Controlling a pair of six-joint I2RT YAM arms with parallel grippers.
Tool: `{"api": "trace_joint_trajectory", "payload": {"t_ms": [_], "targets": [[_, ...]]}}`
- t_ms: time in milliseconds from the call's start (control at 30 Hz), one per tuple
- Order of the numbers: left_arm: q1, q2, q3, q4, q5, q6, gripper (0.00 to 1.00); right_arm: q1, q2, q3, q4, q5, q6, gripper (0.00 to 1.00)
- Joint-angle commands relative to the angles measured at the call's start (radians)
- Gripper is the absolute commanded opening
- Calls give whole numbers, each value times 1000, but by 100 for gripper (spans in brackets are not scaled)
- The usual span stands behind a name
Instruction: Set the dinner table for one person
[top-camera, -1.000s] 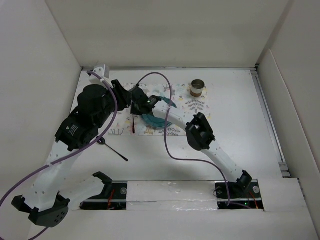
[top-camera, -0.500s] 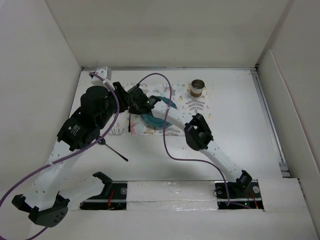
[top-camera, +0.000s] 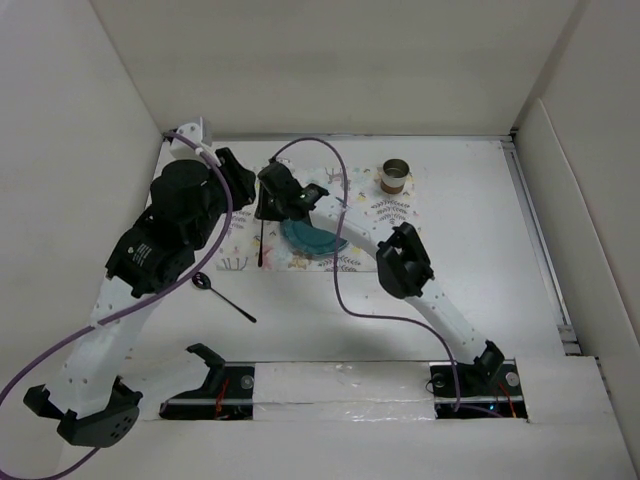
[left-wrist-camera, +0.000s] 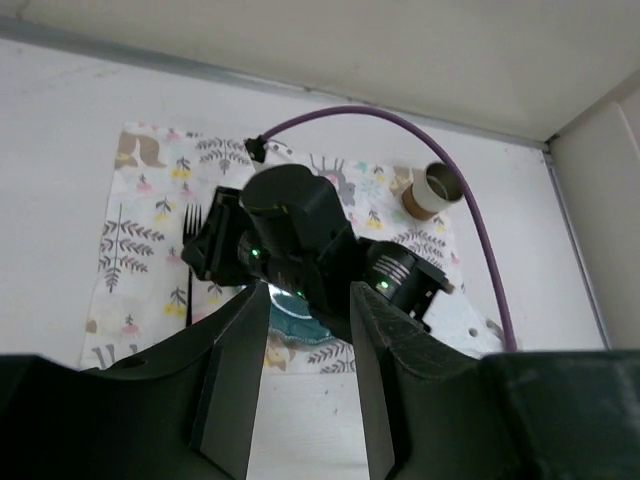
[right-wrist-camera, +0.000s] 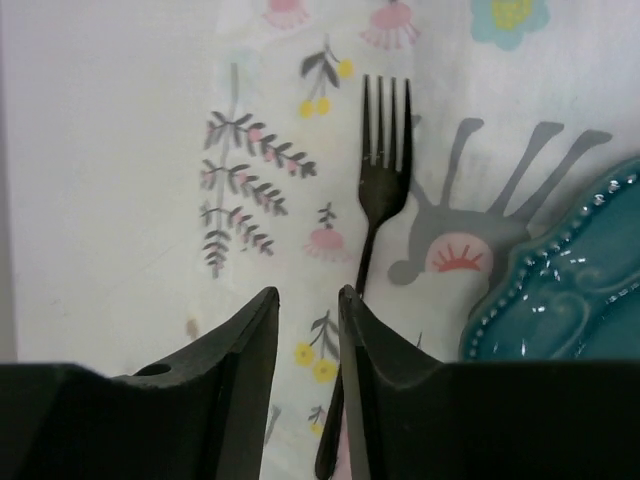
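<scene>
Fork release on the placemat, right arm drawing back.

Top view: since a second ago the right gripper has drawn back toward the far side of the placemat. It leaves the fork lying alone on the cloth just left of the teal plate. All of this rests on the dinner table, with the spoon off the mat nearer the bases and the cup at the mat's far right corner.
Left wrist view: the left gripper has its fingers partly apart with nothing between them, and looks down on the right arm.
Right wrist view: the jaws, shut a moment ago, now stand partly open over the fork's handle, which I judge free.
Fork placement looks finished; I expect the spoon comes next.
</scene>
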Motion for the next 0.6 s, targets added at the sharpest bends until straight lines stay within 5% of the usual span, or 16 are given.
{"api": "trace_joint_trajectory", "payload": {"t_ms": [0, 33, 67, 300, 367, 400, 500, 567], "targets": [[-4, 0, 108, 43, -65, 47, 35, -4, -233, -64, 125, -74, -131, 24], [-4, 4, 140, 47, -61, 48, 25, 14, -298, -160, 171, -145, -151, 5], [-4, 7, 168, 53, -39, 48, 9, 55, -343, -279, 193, -173, -215, 0], [-4, 37, 226, 21, -7, 27, 1, 243, -307, -343, 193, -187, -322, 0], [-4, 37, 228, 7, 7, 8, 7, 298, -241, -267, 169, -168, -372, 16], [-4, 35, 225, 3, 14, 2, 15, 309, -218, -235, 135, -156, -386, 34], [-4, 17, 205, -8, 30, -12, 22, 329, -146, -149, 103, -145, -424, 54], [-4, 10, 197, -22, 31, -16, 24, 329, -118, -138, 100, -151, -446, 56]]}}
